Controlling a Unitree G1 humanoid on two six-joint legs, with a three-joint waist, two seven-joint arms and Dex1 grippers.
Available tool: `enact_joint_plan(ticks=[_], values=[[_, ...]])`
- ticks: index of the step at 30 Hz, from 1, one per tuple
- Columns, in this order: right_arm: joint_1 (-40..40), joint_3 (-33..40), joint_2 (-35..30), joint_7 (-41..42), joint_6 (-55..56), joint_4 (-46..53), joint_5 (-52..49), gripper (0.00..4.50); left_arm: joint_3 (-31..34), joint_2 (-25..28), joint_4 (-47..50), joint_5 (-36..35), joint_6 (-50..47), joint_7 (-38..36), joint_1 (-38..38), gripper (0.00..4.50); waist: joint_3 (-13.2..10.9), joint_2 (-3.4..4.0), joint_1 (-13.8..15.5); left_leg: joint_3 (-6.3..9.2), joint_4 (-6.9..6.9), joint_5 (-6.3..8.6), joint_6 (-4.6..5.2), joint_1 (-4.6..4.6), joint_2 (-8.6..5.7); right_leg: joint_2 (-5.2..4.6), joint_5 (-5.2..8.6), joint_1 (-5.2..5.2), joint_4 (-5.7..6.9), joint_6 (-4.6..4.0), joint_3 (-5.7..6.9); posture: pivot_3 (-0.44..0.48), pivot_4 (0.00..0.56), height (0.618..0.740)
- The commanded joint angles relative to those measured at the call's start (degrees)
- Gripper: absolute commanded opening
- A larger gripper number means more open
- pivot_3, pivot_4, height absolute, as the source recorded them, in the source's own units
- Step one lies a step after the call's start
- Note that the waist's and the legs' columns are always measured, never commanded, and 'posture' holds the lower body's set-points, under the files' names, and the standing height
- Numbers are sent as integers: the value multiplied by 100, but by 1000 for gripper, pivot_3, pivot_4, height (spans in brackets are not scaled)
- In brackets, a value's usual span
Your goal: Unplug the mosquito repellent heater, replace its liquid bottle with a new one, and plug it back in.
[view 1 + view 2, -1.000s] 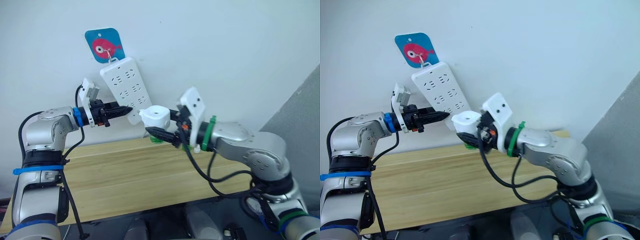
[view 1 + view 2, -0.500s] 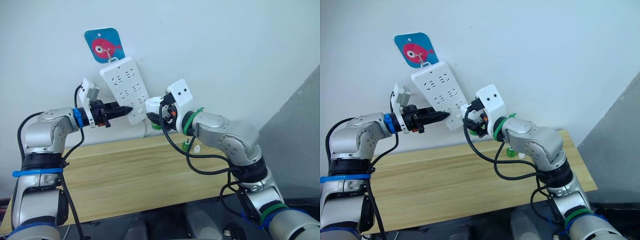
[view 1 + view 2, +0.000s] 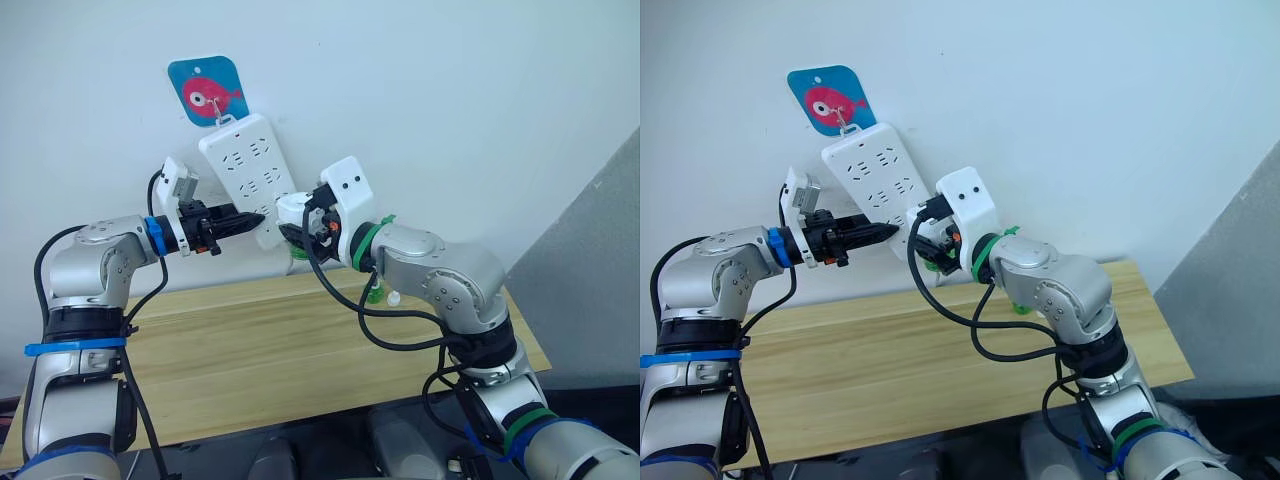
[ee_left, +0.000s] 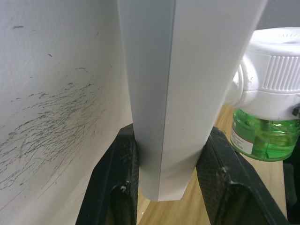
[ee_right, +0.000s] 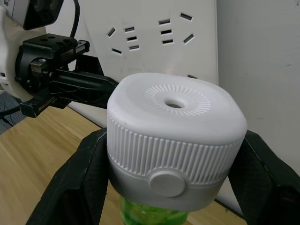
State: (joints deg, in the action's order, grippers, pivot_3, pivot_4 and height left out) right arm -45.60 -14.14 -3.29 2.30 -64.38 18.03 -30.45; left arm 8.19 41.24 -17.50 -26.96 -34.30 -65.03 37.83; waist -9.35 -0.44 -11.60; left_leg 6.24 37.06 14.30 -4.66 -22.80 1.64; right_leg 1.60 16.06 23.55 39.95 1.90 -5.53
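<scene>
Count: 1 heater, 1 power strip, 1 fish sign, 1 bench, 2 grippers. 2 small items stand on the bench by its far edge, close under the right arm: 1 green bottle and 1 small white piece just beside it; the second is too small to identify.

Containers: the bottle fitted under the heater is clear green plastic and shows green liquid inside, with a printed label on its side. The fill of the loose green bottle on the bench cannot be judged.

Heater: white, rounded-square body with a domed top, a round vent hole ringed by fine radial ribs, vertical ribbing round the skirt and 1 round button on the side. It is held in the air above the far edge of the bench, up against the lower end of the strip's socket face. The prongs are hidden, so whether they are seated cannot be told.

Right gripper: jaws set wide, 1 black finger on each side of the heater, clamping it.

Left gripper: jaws narrow, closed on the 2 sides of the strip near its lower end, with the wall just behind it.

Strip: long, white, with several rows of sockets, hanging tilted from a hook at the fish sign on the wall above the far edge of the bench.
</scene>
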Motion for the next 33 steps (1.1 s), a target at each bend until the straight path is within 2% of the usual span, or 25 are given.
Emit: enact_joint_plan(ticks=[1, 10, 20, 33], values=[[-133, 182, 105, 29, 130, 100, 133, 3142, 68, -6, 298, -103, 110, -27, 6, 1297, 0, 0, -1, 0, 0, 0, 0, 0, 0, 0, 0, 0, 0, 0, 0, -198, 111, 736], [-140, 142, 309, 107, 189, -42, 395, 3142, 50, -16, 418, -153, 50, -38, -51, 1297, 1, 0, -5, 1, 0, 0, 0, 0, 0, -1, 0, 0, 0, 0, 1, -198, 109, 736], [-285, -50, 607, 241, 636, -625, 899, 3142, 33, -78, 643, -269, -201, -88, -88, 1297, 5, -5, -70, 1, 0, 0, 0, 1, -1, -2, 0, 0, 3, 0, 1, -198, 104, 736], [-757, 108, 835, 654, 926, -1468, 1092, 3140, -26, -126, 724, -259, -281, -147, -104, 1297, 18, -21, -144, 0, 2, -4, -5, 20, 0, 0, -1, -3, 29, -1, -1, -205, 98, 736]])
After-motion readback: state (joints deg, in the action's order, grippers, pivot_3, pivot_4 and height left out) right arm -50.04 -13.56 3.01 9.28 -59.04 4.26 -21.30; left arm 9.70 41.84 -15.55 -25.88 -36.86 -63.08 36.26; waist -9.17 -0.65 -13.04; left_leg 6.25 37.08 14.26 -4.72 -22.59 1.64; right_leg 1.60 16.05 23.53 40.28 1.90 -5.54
